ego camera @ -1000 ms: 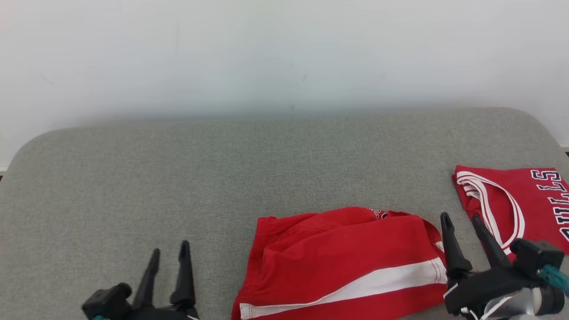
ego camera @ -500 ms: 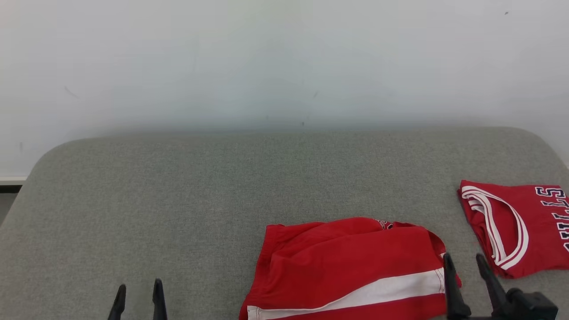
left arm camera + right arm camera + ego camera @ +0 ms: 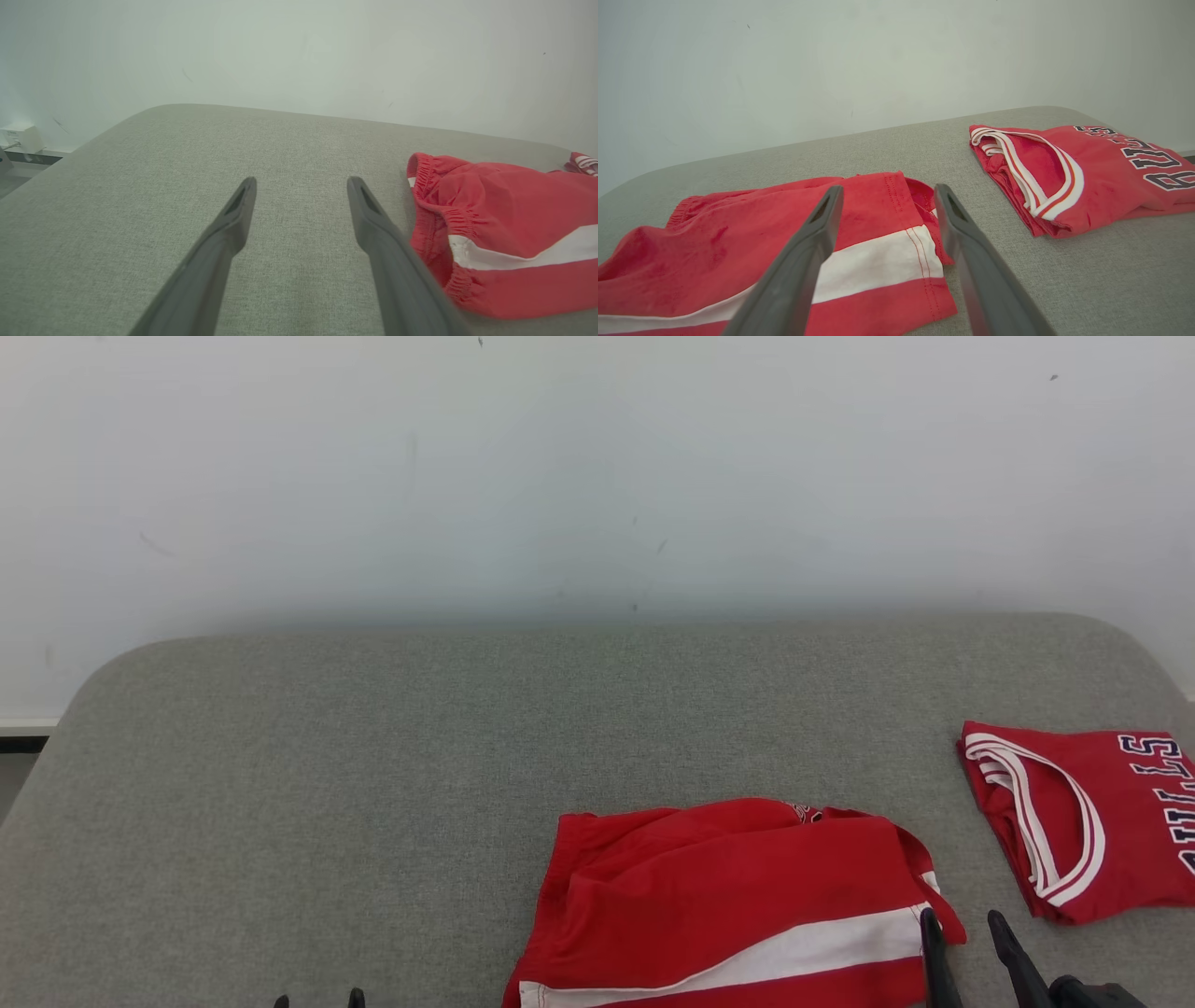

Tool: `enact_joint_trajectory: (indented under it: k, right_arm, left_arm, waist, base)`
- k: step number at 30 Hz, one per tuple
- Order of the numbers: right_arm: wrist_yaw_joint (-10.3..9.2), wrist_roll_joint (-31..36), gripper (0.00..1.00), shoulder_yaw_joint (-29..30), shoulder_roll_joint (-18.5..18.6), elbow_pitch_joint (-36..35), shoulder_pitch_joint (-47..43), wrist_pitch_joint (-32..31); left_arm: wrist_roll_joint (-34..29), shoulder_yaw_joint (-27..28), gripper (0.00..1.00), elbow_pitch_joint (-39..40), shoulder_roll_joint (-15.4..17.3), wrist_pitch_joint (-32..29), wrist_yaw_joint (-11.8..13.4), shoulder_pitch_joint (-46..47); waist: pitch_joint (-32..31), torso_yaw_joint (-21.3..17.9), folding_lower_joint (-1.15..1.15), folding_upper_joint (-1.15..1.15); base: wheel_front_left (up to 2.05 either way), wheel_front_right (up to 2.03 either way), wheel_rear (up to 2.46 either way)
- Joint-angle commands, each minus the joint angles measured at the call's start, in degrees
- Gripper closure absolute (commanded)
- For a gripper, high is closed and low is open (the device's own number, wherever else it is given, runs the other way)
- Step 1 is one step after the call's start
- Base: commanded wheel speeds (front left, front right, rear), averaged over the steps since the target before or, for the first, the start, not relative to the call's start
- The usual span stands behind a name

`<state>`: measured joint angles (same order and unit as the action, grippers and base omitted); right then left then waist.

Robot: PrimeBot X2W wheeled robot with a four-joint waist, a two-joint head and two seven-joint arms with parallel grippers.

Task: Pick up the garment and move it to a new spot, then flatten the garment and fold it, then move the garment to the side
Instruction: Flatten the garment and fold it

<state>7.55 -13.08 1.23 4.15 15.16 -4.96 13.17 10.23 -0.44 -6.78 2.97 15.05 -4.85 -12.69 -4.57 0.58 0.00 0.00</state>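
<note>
Both left gripper (image 3: pixel 301 182) and right gripper (image 3: pixel 888 187) gape empty. Rumpled red white-striped shorts (image 3: pixel 738 896) lie on grey fabric table (image 3: pixel 373 784) by the right one; a shallow pinch probably grabs one layer only.

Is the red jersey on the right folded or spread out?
Folded: the jersey lies as a compact stack, layered edges showing along one side.
</note>
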Motion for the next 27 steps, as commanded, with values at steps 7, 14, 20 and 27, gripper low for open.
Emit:
enact_joint_trajectory:
  k: [7, 14, 20, 27]
  right_arm:
    - [-0.15, 0.5, 0.0, 0.3, -0.5, -0.2, -0.1, 0.2]
    - [-0.15, 0.5, 0.0, 0.6, -0.7, -0.3, -0.1, 0.1]
    - [-0.15, 0.8, 0.0, 0.7, -0.8, -0.6, 0.2, 0.3]
    - [-0.15, 0.5, 0.0, -0.4, -1.0, -0.5, 0.8, 0.4]
  left_arm:
    - [0.8, -1.4, 0.0, 0.2, -0.1, 0.1, 0.7, 0.9]
    - [0.8, -1.9, 0.0, -0.3, -0.1, 0.1, 0.4, 1.0]
    - [2.4, -4.5, 0.0, -3.4, -0.1, 0.1, -0.8, 1.8]
    - [5.5, -13.7, 0.0, -11.6, 0.9, -2.4, -2.7, 6.8]
  waist:
    - [0.1, 0.2, 0.0, 0.0]
    - [0.4, -0.2, 0.0, 0.0]
    - [0.8, -0.7, 0.0, 0.0]
    - [1.2, -1.9, 0.0, 0.0]
  base:
    - [0.0, 0.0, 0.0]
    - [0.0, 0.0, 0.0]
    - [0.0, 0.0, 0.0]
    - [0.0, 0.0, 0.0]
